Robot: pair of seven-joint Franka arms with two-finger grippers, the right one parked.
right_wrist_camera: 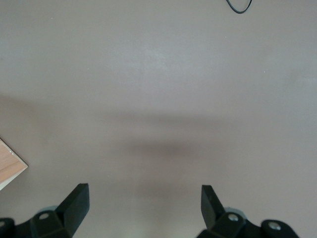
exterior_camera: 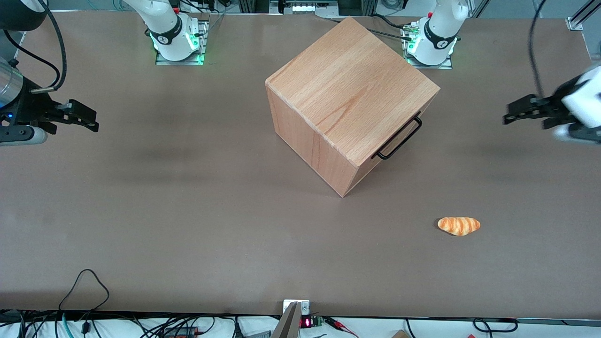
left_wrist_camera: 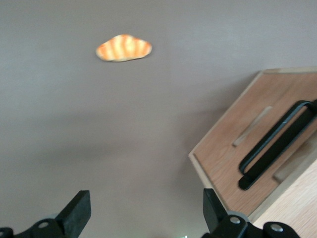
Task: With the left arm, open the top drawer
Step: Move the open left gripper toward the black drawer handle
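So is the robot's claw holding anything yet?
No, nothing. The gripper is open and empty, hanging above the table, apart from the top drawer's black handle.

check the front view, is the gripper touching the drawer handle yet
No, the left arm's gripper hangs open toward the working arm's end of the table, well apart from the top drawer's black wire handle.

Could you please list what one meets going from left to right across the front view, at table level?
Parked gripper → cabinet → drawer handle → croissant → left gripper, jaws open, hanging over the table toward the working arm's end.
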